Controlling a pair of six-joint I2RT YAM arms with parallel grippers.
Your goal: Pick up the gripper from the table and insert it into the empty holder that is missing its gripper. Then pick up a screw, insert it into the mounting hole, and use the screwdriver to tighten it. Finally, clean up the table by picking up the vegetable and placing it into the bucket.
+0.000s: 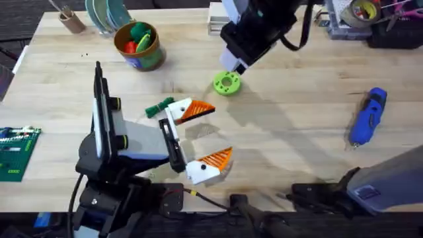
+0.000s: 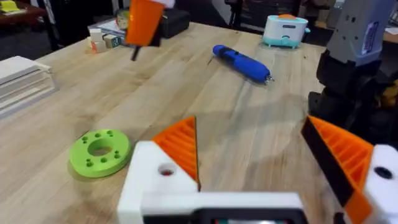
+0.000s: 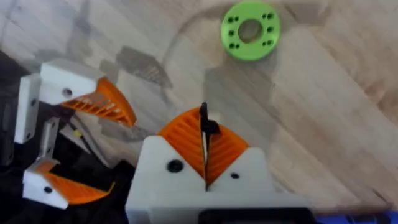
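Right gripper [image 3: 204, 142] pinching a screw [image 3: 204, 119] above the table, near the green disc [image 1: 226, 83]

Its orange pads are pressed together on the thin black screw, whose tip sticks out beyond them. The left gripper [image 1: 218, 132] lies spread wide and empty, both white holders already wearing orange wedges. Judging by this, the screw goes next into the hole [image 3: 67, 92] in the nearer holder [image 3: 59, 84]: line the shaft up square with the hole, come in slowly, and let go only once it sits. The screwdriver [image 1: 368, 116] lies well apart on the right; the vegetable [image 1: 158, 108] lies on the table beside the left gripper, not in the bucket [image 1: 149, 61]
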